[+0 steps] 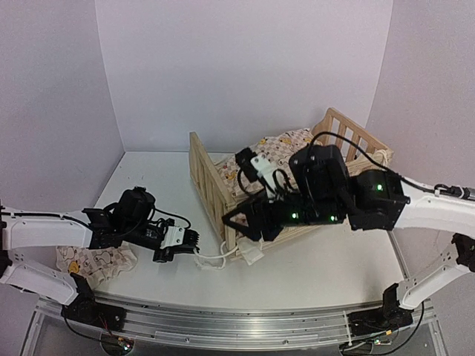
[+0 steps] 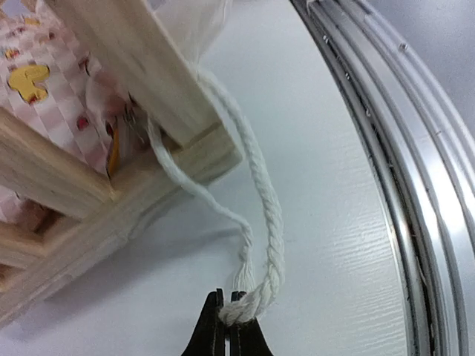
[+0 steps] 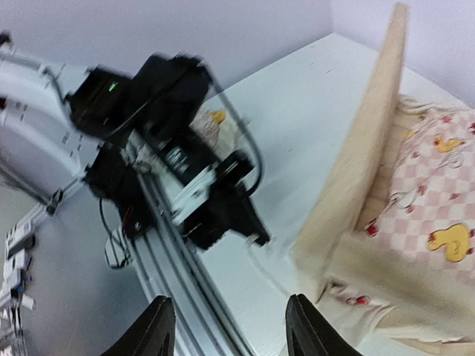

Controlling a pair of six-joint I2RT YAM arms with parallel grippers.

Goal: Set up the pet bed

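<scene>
1. Two grippers: the left gripper (image 2: 226, 315) is pinched tight on the white tie string (image 2: 271, 215); the right gripper (image 3: 231, 330) is spread, holding nothing.
2. White table (image 1: 312, 274), pale walls (image 1: 245, 67).
3. Pine slatted frame (image 1: 211, 182) stands centre-right of the top view, with the pink-checked duck cushion (image 1: 286, 148) inside.

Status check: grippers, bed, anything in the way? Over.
Left gripper shut on string at frame corner. Right gripper open, empty, by the frame. Cushion in frame. String strands pass either side of that corner; may snag.
</scene>
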